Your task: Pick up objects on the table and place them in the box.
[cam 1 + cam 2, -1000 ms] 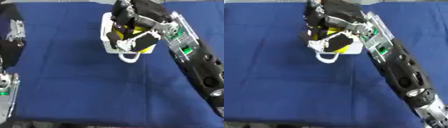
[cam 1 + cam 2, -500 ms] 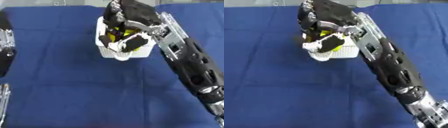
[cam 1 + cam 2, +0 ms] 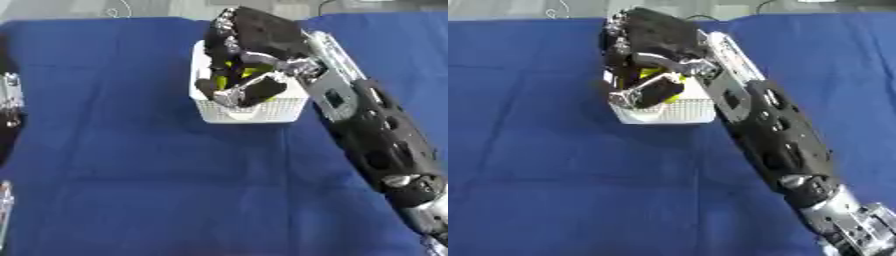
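A white slatted box stands on the blue cloth at upper centre. My right hand is over and partly inside the box, its fingers curled down toward the front wall. I can make out nothing held in them. Something yellow-green shows in the box under the palm. The black and silver right forearm comes in from the lower right. Only a silver and black strip of my left arm shows at the left edge of the left eye view.
The blue cloth covers the whole table around the box. A pale surface with a thin cable runs beyond the far edge.
A white loop that hung below my right hand by the box's front wall no longer shows. The hand has stayed over the box. The camera has shifted.
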Motion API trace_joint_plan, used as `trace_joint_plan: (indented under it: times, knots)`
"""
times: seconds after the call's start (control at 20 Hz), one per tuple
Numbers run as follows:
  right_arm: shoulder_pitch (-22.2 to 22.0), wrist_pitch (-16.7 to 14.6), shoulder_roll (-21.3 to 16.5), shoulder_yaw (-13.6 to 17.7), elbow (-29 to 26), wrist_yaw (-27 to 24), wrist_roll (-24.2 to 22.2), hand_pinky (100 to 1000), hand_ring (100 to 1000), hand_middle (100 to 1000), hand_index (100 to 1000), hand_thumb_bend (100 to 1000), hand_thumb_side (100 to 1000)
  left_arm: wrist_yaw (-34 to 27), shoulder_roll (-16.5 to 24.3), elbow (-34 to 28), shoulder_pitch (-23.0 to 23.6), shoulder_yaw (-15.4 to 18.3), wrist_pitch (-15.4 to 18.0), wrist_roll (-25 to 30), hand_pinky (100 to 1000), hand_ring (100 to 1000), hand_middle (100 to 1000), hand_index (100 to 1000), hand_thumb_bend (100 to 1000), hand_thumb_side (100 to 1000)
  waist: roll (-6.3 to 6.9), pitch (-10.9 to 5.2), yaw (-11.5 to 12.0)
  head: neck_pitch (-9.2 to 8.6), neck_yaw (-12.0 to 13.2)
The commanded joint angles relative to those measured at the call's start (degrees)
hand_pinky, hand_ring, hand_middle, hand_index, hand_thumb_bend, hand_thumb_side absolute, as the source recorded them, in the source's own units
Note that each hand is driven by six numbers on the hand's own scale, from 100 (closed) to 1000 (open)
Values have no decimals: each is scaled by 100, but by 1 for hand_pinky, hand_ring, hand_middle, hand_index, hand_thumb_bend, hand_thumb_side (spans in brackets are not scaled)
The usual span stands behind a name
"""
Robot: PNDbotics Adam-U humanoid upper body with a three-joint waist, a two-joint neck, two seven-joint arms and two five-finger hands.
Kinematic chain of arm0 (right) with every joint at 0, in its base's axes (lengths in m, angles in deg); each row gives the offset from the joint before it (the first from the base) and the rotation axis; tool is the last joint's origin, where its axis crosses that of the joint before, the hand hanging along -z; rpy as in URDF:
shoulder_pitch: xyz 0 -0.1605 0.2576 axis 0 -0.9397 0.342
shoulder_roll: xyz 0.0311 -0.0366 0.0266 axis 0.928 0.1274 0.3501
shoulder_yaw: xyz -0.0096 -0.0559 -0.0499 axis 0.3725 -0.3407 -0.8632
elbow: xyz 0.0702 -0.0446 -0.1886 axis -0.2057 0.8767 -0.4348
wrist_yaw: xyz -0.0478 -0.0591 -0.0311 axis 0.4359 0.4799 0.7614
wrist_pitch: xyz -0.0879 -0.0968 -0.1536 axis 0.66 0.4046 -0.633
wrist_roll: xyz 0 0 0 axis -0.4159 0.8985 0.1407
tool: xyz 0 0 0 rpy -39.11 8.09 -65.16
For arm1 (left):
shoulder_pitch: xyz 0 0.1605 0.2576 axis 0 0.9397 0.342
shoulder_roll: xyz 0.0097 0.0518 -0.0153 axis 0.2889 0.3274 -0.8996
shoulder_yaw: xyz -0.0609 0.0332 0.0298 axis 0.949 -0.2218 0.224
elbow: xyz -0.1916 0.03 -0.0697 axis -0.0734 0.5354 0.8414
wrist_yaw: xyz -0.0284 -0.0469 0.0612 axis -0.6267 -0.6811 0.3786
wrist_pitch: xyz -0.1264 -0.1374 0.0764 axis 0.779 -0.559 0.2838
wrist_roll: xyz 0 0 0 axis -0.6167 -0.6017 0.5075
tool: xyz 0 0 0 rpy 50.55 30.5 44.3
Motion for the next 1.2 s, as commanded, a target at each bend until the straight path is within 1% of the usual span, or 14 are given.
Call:
trace_joint_plan:
  times: [0.05,0.3,0.55,0.7,0.95,1.2]
  knots:
    - [224,-30,104,142,143,365,153,100,100,100,100,100,416,-31,36,-90,-71,13,41,11,902,751,768,820,100,698,23,-59,45,-157,-141]
    - [430,86,240,308,510,1024,495,100,100,100,100,100,411,-62,19,-90,-83,3,48,31,902,751,768,820,100,697,58,1,111,-246,-375]
    - [580,179,304,390,794,1629,876,100,100,100,100,100,410,-82,8,-90,-135,-8,65,46,902,751,768,820,100,697,78,80,189,-330,-490]
    - [678,233,324,452,939,1859,1065,100,100,100,100,100,405,-93,2,-90,-155,-16,70,55,902,751,768,820,100,696,98,113,229,-349,-531]
    - [855,338,328,539,1153,2090,1276,100,100,100,100,101,403,-109,-7,-90,-205,-31,84,71,902,751,768,820,100,696,114,166,316,-411,-620]
    - [932,486,314,678,1477,2493,1464,100,100,100,100,100,420,-123,-17,-90,-245,-42,97,85,902,751,768,821,100,696,115,205,420,-486,-692]
